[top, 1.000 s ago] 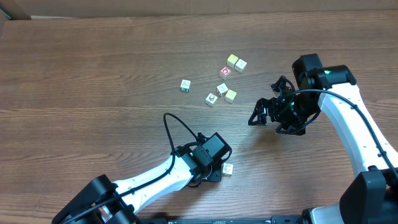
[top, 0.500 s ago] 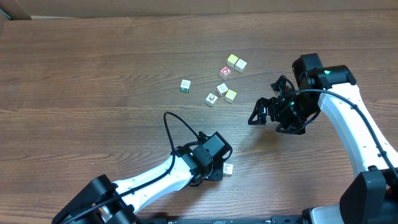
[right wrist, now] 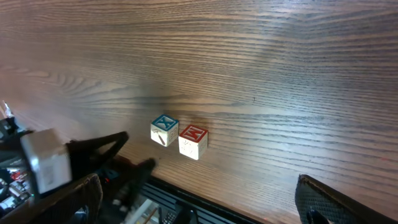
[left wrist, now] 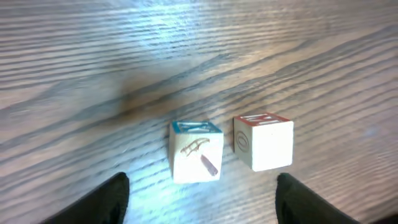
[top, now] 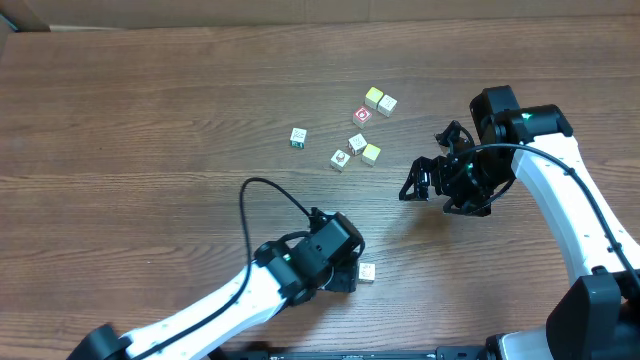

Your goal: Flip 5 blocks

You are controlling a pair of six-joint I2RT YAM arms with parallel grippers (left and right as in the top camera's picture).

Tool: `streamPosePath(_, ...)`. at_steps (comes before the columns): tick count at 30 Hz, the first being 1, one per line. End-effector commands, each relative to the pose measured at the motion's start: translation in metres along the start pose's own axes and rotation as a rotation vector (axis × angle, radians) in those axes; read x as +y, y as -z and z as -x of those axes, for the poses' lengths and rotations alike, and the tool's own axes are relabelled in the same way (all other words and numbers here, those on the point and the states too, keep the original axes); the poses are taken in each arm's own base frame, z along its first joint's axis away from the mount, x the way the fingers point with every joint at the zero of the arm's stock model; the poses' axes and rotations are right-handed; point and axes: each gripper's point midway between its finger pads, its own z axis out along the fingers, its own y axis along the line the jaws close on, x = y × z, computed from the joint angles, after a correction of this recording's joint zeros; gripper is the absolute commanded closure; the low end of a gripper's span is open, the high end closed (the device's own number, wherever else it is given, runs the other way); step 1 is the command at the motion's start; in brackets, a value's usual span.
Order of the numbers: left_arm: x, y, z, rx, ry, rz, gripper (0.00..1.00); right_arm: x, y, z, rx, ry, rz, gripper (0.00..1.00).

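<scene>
Left gripper (left wrist: 203,193), jaws parted and empty, lower centre of frame: closing now would catch neither hammer-picture block (left wrist: 196,152) nor red-topped neighbour (left wrist: 264,142).

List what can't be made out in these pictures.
Overhead: pictures on the far blocks, too small.
Overhead: one of the two near blocks, hidden under the left arm.
Left wrist: the left fingers, cut off by the bottom edge.
Right wrist: the right fingers, cut off by the bottom edge.
</scene>
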Motion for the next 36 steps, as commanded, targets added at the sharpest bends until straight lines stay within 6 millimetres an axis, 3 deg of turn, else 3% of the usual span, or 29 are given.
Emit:
streamPosePath(1, 0.014, 0.021, 0.013, -0.089, -0.003, 0.065, 0.55, 0.006, 0.008, 0.004, -0.033, 0.030, 0.003, 0.00)
streamPosePath(2, 0.020, 0.023, 0.012, -0.092, 0.001, 0.090, 0.65, 0.006, 0.008, 0.004, -0.033, 0.030, 0.003, 0.00)
streamPosePath(6, 0.047, 0.023, 0.008, -0.068, 0.045, 0.194, 0.83, 0.006, 0.008, 0.004, -0.033, 0.031, 0.003, 0.00)
streamPosePath(12, 0.064, 0.006, 0.011, -0.023, 0.071, 0.255, 0.95, 0.006, 0.008, 0.004, -0.033, 0.031, 0.003, 0.00)
streamPosePath(21, 0.053, -0.039, 0.003, 0.099, 0.008, 0.199, 0.96, 0.006, 0.008, 0.004, -0.034, 0.031, 0.002, 0.00)
streamPosePath(36, 0.028, -0.046, 0.010, 0.093, -0.063, 0.071, 0.94, 0.006, 0.008, 0.004, -0.035, 0.031, 0.004, 0.00)
